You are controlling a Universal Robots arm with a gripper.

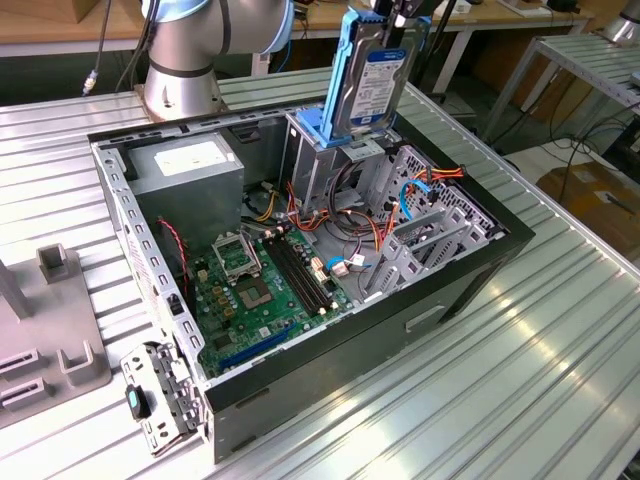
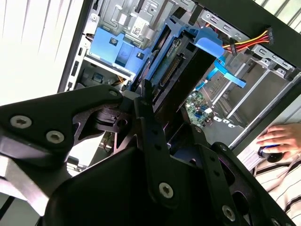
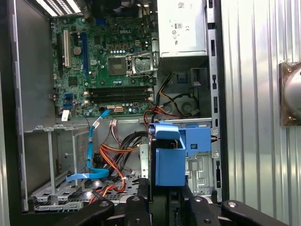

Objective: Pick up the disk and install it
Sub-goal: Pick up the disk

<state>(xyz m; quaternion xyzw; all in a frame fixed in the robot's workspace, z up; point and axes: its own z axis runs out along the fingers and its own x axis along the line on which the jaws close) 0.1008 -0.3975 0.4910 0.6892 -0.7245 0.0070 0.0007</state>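
The pick-up is done. The disk (image 1: 372,85) is off the table (image 1: 520,400) and hangs upright in the upper centre of the exterior view, its label side facing the camera and a blue side rail (image 1: 343,80) on the edge toward the exterior view's left. The gripper (image 2: 162,110) is closed on the disk, with a black finger on either side of it, as both wrist views show.

Installing is what remains. The disk sits directly over the drive cage (image 1: 318,150) inside the open computer case (image 1: 450,290), with its lower edge at the cage's mouth. I cannot tell whether it has begun to enter the slot, but most of its body stands clear above the cage, so I judge it not yet seated. A blue data cable (image 1: 415,190) and a bundle of red, yellow and orange wires (image 1: 445,172) lie loose in the case, apart from the disk.

As for writing, the disk carries a blue-and-white printed label (image 1: 380,75) with lines of text. The power supply (image 1: 190,165), in the case's corner toward the exterior view's upper left, has a white sticker with print. The motherboard (image 1: 260,290) bears small white markings. I leave all of this print unread
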